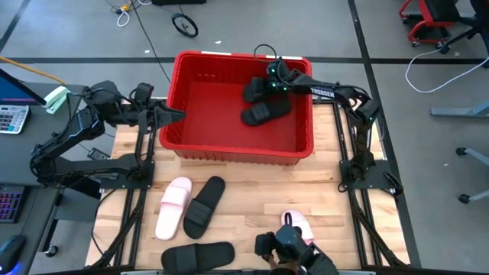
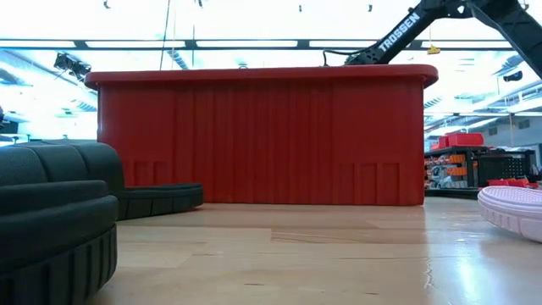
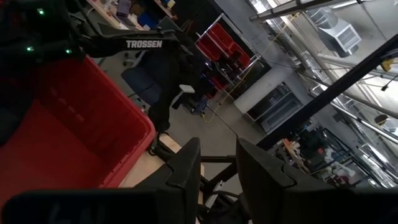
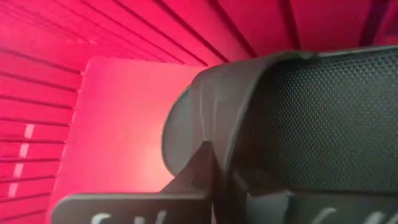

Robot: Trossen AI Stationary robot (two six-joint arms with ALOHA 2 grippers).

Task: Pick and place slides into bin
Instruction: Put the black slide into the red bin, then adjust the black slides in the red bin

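Observation:
The red bin (image 1: 229, 149) stands at the table's far middle. One black slide (image 1: 267, 113) lies flat on its floor. My right gripper (image 1: 267, 82) reaches into the bin's far right part, shut on a second black slide (image 1: 254, 90). My left gripper (image 1: 177, 116) waits level at the bin's left wall, open with nothing between its fingers (image 3: 183, 171). On the bare table near the front lie a pink slide (image 1: 174, 206), a black slide (image 1: 205, 206), another black slide (image 1: 197, 256) and a second pink slide (image 1: 299, 223). My right gripper pinches the edge of the black slide's wide strap (image 4: 208, 134) between its two fingers. They slant down into the bin from the table's right side. The slide sits inside the bin's walls; whether it touches the bin's floor I cannot tell.
A dark camera mount (image 1: 286, 246) sits at the near edge beside the pink slide. In the low view a black slide (image 2: 51, 220) stands close at the left and the bin's near wall (image 2: 254, 135) fills the middle. Bare wood lies between the bin and the loose slides.

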